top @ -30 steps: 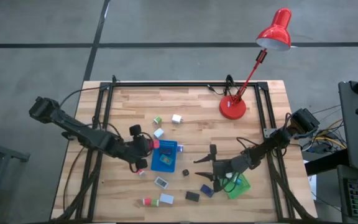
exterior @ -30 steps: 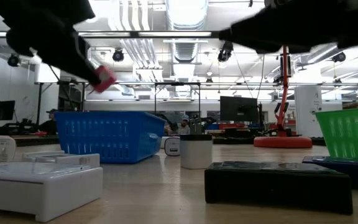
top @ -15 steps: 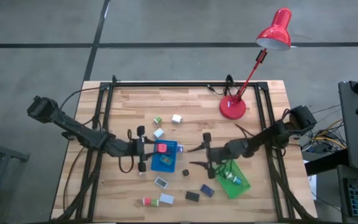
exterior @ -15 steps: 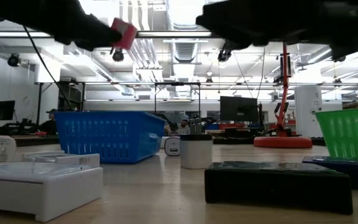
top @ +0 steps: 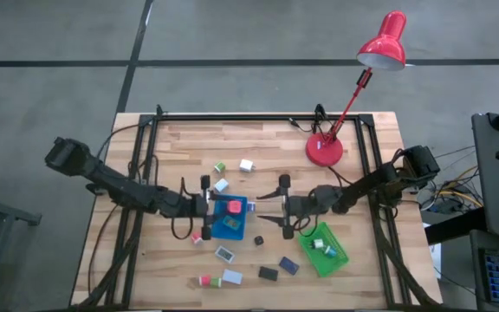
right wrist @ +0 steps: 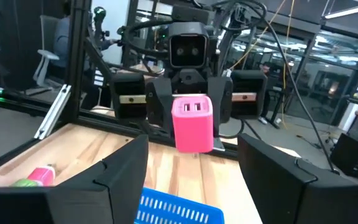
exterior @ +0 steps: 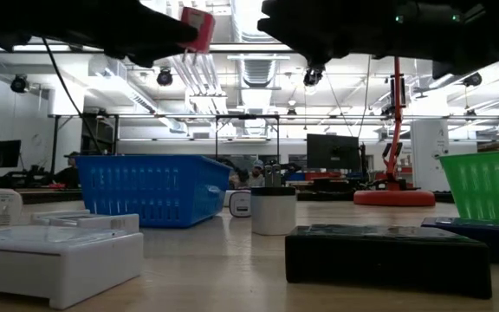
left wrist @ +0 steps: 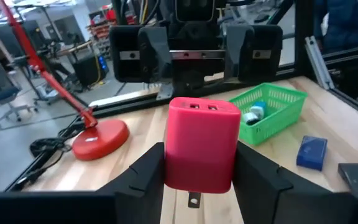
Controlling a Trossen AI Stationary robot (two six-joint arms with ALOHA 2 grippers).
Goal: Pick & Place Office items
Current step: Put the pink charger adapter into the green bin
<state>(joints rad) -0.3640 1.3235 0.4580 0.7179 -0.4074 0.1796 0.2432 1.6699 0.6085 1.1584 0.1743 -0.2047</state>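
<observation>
Nearest the low camera, on the bench (top: 371,165), a white box (exterior: 55,253) and a black block (exterior: 386,253) lie untouched, with more small office items scattered along the front edge in the overhead view. Behind them stands the blue tray (exterior: 152,187), and off to the right the green tray (top: 325,249) with a few pieces already in it.

Above the blue tray the left gripper (top: 216,208) pinches a red charger block (top: 230,208) between its fingers (left wrist: 263,176), prongs pointing down. A second ago that block hung lower and short of the tray's near edge; it has since been lifted and carried forward until it hangs over the tray's rim (top: 246,201). My judgement is that the carry is nearly done and the handover to the right gripper is what remains; the block sits toward one edge, so a slightly early release could bounce it back onto the bench.

Farther across, the right gripper (top: 283,205) faces the left one with its fingers (right wrist: 120,173) spread and nothing between them. It has pulled up and away from the green tray, where it was a second ago, and its fingers have widened. That suggests a drop just finished and the arm is free for another item.

At the back, a red desk lamp (top: 326,150) stands clear of the work.
</observation>
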